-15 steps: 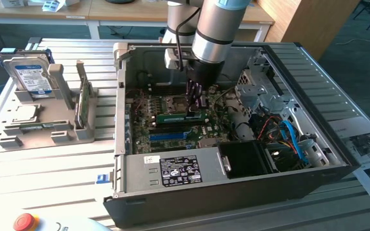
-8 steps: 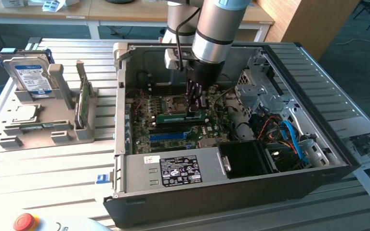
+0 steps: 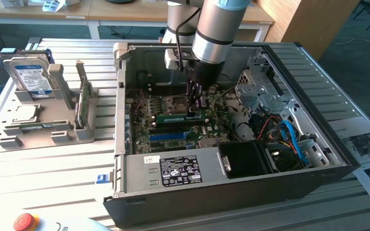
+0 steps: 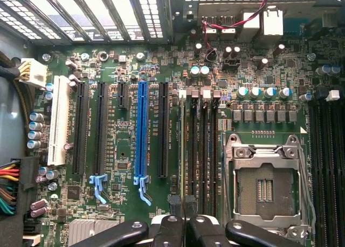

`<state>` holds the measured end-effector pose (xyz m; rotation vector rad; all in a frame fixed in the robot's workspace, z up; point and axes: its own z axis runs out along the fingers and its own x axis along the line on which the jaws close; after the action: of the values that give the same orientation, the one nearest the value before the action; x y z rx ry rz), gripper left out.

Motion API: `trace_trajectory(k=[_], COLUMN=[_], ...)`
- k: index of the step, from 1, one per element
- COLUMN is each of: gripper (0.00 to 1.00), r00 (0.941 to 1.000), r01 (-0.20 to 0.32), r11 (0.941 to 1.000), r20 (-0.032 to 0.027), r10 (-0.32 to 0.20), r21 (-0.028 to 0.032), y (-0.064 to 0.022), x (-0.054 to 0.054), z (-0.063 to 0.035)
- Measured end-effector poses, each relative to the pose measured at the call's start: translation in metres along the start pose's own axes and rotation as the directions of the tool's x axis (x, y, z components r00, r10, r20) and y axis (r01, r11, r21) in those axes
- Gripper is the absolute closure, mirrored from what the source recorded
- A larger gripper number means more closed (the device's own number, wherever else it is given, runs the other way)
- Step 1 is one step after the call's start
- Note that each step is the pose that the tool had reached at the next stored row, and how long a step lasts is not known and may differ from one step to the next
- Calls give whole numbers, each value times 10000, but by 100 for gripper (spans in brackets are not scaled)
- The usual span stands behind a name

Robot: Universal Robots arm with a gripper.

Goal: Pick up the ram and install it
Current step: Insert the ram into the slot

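The hand (image 3: pixel 196 105) is clenched on the ram (image 3: pixel 179 116), low over the motherboard's (image 3: pixel 165 137) memory slots (image 4: pixel 200 150) inside the case (image 3: pixel 236 192). I'd hold it upright, square to its slot, pressing evenly.

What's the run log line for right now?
gripper: shut on ram | ram: at memory slots beside CPU socket | case: open

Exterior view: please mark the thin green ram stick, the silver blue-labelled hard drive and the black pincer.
Ram stick (image 3: pixel 172 117), exterior view, long side.
Hard drive (image 3: pixel 34 77), exterior view, blue label.
Pincer (image 3: pixel 196 110), exterior view, between fingertips.
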<state>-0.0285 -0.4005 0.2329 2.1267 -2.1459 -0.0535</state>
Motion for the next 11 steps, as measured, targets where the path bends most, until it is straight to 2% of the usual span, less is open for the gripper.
trace_trajectory(k=[11], gripper=[89], r00=[10000], r01=[0], r11=[10000], r20=[-1], r10=[0], r21=[1], y=[-10], x=[0], z=[3])
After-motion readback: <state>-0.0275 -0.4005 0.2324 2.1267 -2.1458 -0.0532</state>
